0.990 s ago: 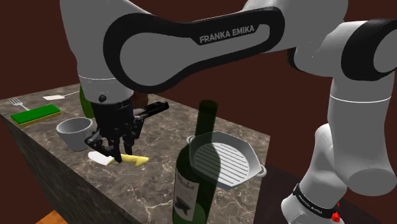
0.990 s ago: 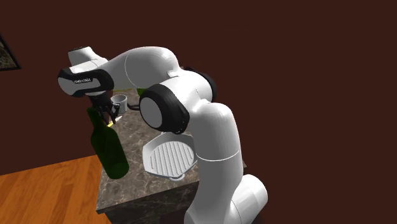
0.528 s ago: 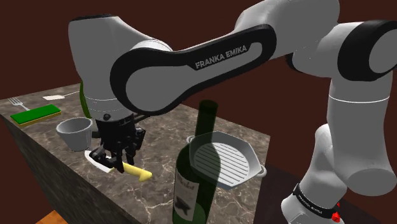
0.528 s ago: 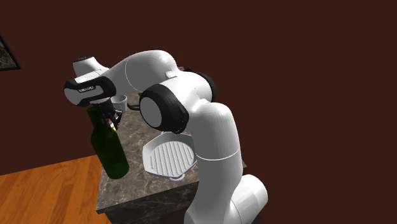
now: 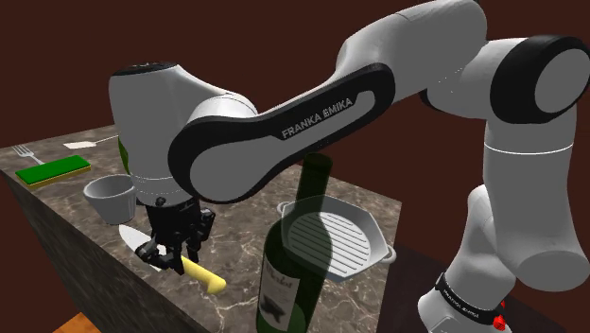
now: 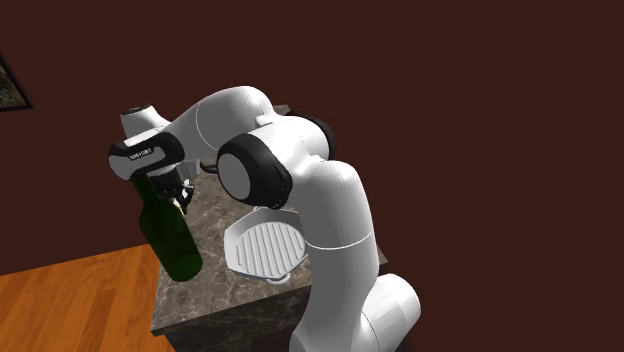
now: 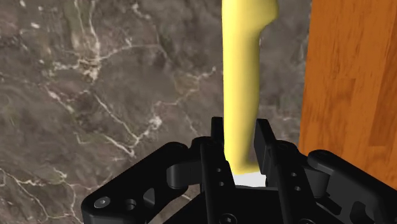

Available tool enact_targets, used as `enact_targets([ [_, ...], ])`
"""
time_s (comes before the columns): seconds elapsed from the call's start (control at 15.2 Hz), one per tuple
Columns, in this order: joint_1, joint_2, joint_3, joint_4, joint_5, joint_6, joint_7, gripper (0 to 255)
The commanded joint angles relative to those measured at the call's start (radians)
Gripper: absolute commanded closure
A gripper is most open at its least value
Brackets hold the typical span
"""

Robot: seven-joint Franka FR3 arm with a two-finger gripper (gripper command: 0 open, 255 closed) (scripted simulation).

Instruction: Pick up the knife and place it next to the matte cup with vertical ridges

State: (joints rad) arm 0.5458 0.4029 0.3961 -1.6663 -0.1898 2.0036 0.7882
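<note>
Both fingers of your gripper are clamped on the yellow handle of the knife, near the edge of the marble desk, its white blade end near the grey cup.

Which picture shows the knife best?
The shoulder view: the knife shows white blade and yellow handle either side of the gripper. The wrist view shows the handle clasped between the fingers. In the second exterior view the green bottle mostly hides it.
</note>
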Motion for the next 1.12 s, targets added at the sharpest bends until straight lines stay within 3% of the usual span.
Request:
enact_targets([
  [0.0,-0.002,0.0,-0.004,-0.021,-0.01,0.017,-0.002,255],
  [0.46,-0.002,0.0,-0.004,-0.021,-0.01,0.017,-0.002,255],
  [0.53,-0.001,0.0,-0.004,-0.021,-0.01,0.017,-0.002,0],
  [0.86,-0.001,0.0,-0.004,-0.021,-0.01,0.017,-0.002,0],
  [1.06,-0.001,-0.028,0.004,0.042,0.006,-0.071,-0.013,0],
])
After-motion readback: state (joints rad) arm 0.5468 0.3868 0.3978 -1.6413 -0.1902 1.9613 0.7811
